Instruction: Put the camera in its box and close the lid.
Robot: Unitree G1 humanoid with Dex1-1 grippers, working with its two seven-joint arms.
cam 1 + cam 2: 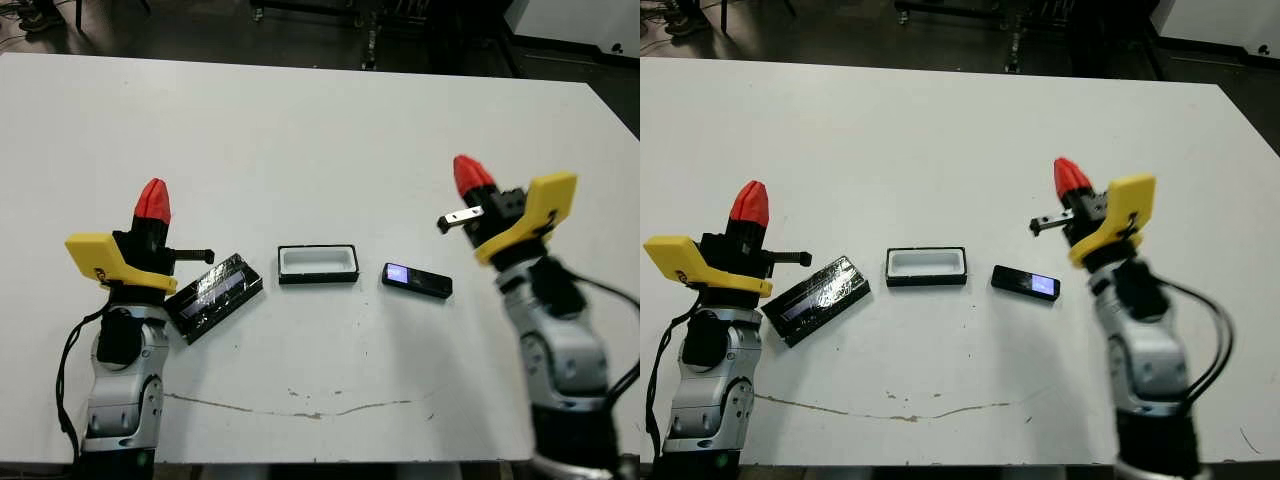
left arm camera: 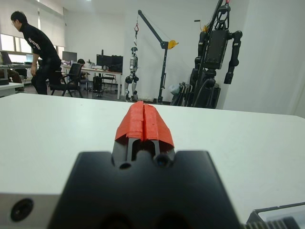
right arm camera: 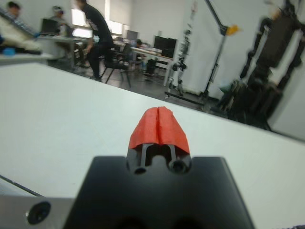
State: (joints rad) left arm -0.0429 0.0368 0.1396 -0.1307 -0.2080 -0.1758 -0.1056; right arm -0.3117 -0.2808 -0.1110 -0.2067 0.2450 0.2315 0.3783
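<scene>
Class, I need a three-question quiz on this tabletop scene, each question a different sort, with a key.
1. True or false: the camera lies inside the box.
2. Which lies nearest the left gripper? A camera, B box, C lid.
3. Fill in: the right gripper has its fingers ____.

Key: 1 false, it lies on the table beside the box; 2 C; 3 shut.

Left gripper [image 1: 153,201] and right gripper [image 1: 470,173] raised, fingertips pressed together.
</scene>
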